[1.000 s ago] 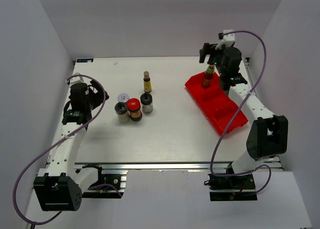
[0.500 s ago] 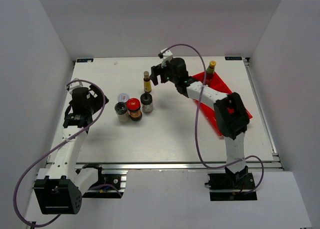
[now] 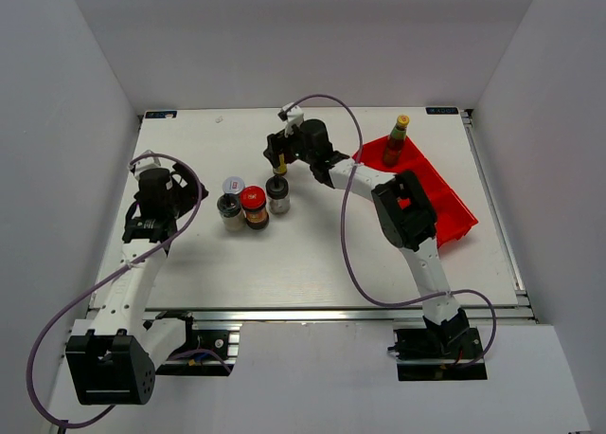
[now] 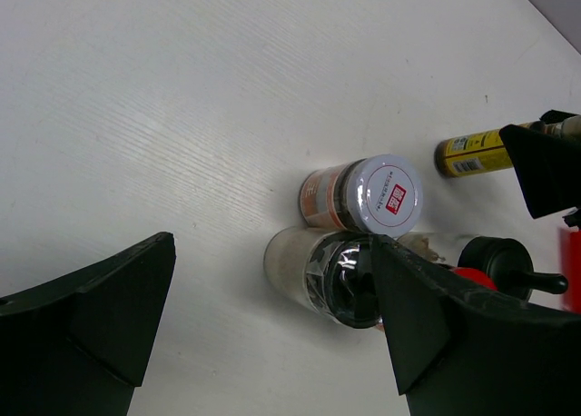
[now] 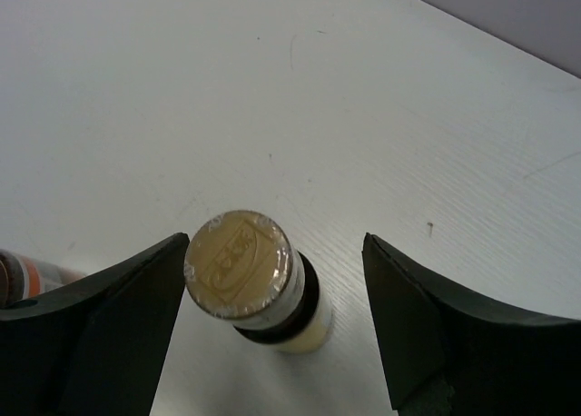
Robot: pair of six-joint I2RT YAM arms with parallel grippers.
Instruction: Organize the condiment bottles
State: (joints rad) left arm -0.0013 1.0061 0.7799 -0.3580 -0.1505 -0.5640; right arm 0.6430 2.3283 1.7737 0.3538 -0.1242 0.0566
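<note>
The right gripper (image 3: 277, 152) reaches far across the bench and stands open; its 2 black fingers (image 5: 118, 334) straddle the slim dark glass sauce bottle with the pale yellow foil cap (image 5: 241, 269). That bottle stands upright between them, closer to one finger than the other; whether that finger touches the cap I cannot tell from this angle. The wide stance looks meant to clear the cap and close lower down, so the step in hand is probably picking this bottle up.

Well off to this gripper's right, the second slim dark sauce bottle with the orange cap (image 3: 397, 140) stands upright at the far end of the red plastic bin (image 3: 445, 211); that suggests where the yellow-capped one is bound.

Just nearside of the gripper, 4 containers wait in a tight cluster: the white-lidded jar (image 4: 386, 193), the red-lidded jar (image 3: 253, 205), and 2 black-capped glass shakers (image 4: 338, 280), (image 3: 277, 193).

The left gripper (image 4: 272, 252) hangs well above the table, spread open and empty, with the cluster just ahead of its fingertips; it seems held back to leave the right arm room.

The white table (image 3: 331, 254) is matte with a faint grain; plain pale grey walls (image 3: 85, 64) close it in on 3 sides.
</note>
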